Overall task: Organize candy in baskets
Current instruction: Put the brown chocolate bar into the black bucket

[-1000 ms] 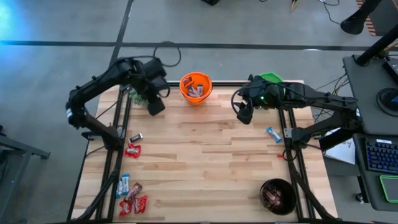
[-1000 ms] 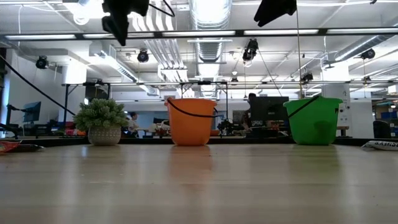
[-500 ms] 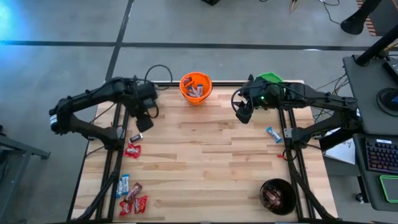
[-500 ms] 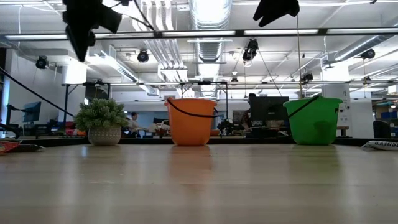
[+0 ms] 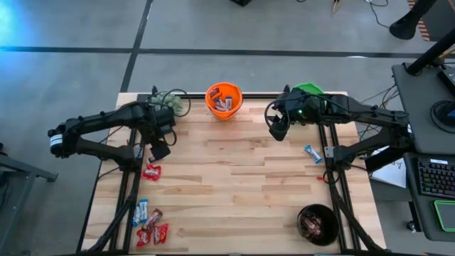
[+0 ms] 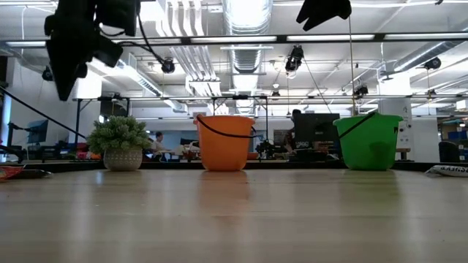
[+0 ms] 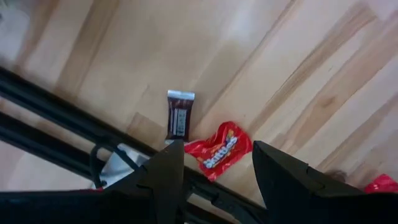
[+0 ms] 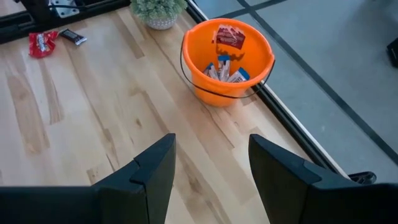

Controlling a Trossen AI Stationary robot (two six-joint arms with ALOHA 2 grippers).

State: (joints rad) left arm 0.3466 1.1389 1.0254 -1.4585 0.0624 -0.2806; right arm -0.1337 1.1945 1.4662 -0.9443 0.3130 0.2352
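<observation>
Left gripper: fingers spread, nothing between them, raised above the table near its left edge. Directly ahead of the fingertips lie a dark brown candy bar and, just beside it, a red candy packet; the two are close but whether they touch cannot be told. Farther from these fingers, toward the table's near left corner, a cluster of red, blue-and-white and brown candy lies on the wood. Beyond the gripper at the far edge stands a small fuzzy potted plant.

Right gripper: fingers spread, empty, held high above the far right part of the table. Ahead of the fingertips stands the orange basket, upright, holding red and blue-and-white candy. Just beside the right gripper, partly under its arm, stands the green basket. Outward from these fingers, near the right edge, lies a single blue-and-white candy bar. Well apart, at the near right corner, the black basket holds dark brown candy.
</observation>
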